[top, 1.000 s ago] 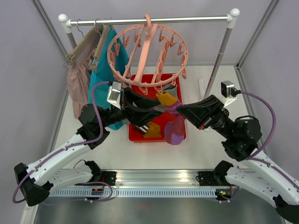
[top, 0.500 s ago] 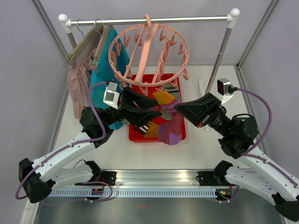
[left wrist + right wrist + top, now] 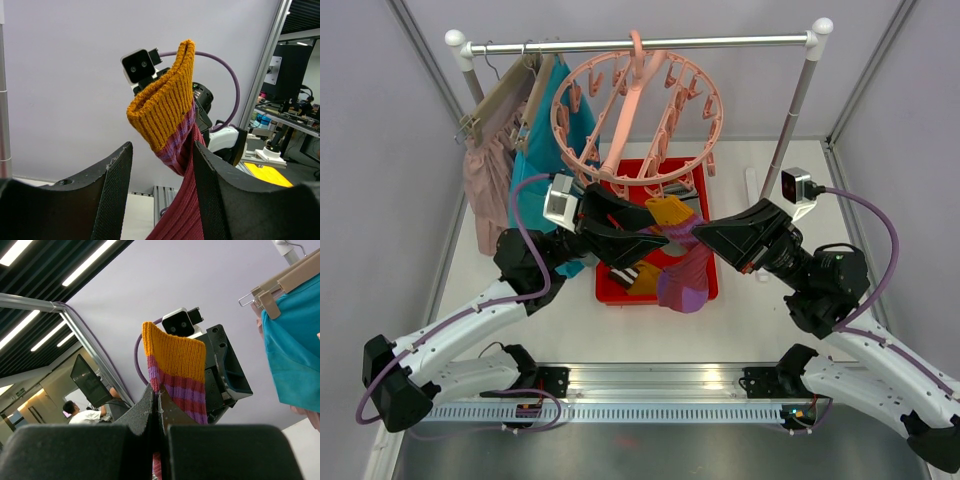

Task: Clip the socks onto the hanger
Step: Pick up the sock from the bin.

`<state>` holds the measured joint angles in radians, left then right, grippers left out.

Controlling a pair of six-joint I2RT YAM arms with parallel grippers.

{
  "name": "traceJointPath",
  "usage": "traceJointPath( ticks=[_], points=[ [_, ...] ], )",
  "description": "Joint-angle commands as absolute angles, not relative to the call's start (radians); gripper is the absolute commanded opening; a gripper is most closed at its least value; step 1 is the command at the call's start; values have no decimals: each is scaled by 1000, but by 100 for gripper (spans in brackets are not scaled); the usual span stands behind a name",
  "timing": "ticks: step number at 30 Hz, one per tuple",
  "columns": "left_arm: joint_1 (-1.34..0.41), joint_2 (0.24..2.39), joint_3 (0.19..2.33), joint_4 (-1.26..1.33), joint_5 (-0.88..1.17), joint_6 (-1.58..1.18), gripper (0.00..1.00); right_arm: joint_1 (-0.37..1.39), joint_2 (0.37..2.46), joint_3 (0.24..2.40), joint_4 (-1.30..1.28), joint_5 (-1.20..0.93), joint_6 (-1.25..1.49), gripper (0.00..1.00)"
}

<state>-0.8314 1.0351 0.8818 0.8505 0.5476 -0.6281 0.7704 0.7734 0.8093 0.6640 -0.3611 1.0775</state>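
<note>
A sock [image 3: 685,278] with a mustard cuff and purple and maroon stripes hangs above the red tray [image 3: 608,292]. My right gripper [image 3: 704,233] is shut on it just below the cuff, with the cuff [image 3: 176,356] standing above the right gripper [image 3: 159,399]. My left gripper [image 3: 660,238] faces it, open. In the left wrist view the sock [image 3: 167,112] passes between the fingers of my left gripper [image 3: 162,167], leaning on the right finger with a gap to the left one. The salmon-pink ring hanger [image 3: 636,120] with its clips hangs from the rail just behind both grippers.
More socks lie in the tray, among them a black-and-white striped sock [image 3: 628,274]. A teal garment [image 3: 542,150] and a pale pink garment [image 3: 485,185] hang at the rail's left end. The rail's right post [image 3: 792,115] stands behind my right arm.
Both grippers have risen a little toward the ring, lifting the sock with them. The ring hanger has turned slightly clockwise. The jaws have not changed.
</note>
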Motion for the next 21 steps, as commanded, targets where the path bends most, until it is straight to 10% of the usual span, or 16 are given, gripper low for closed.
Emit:
traceJointPath(
  ticks=[1, 12, 21],
  points=[
    [-833, 1037, 881, 940, 529, -644, 57, 776, 775, 805, 735, -379, 1097, 0],
    [-834, 1051, 890, 960, 532, -653, 53, 776, 801, 792, 745, -362, 1089, 0],
    [-834, 1043, 887, 934, 525, -638, 5, 778, 789, 788, 656, -325, 1013, 7]
  ],
)
